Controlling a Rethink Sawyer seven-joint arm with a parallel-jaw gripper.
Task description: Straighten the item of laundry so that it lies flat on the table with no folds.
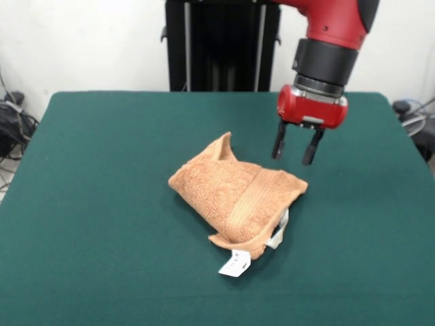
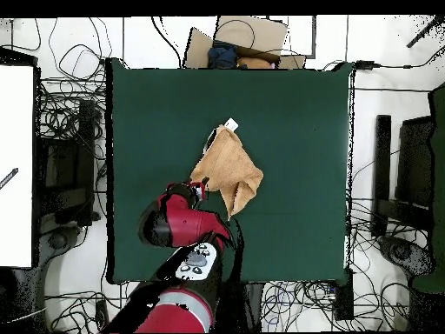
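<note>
The claw (image 1: pixel 297 147) is hanging with its fingers spread and empty above the bench (image 1: pixel 102 204). The towel (image 1: pixel 234 195) is lying crumpled and folded just below it, untouched.

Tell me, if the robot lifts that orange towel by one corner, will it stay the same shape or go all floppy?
Probably floppy: the towel already lies bunched and folded over itself, so lifting it would likely let it droop and unfold. It looks light, and its fuzzy cloth probably won't slip much from the gripper once it closes on it.
</note>
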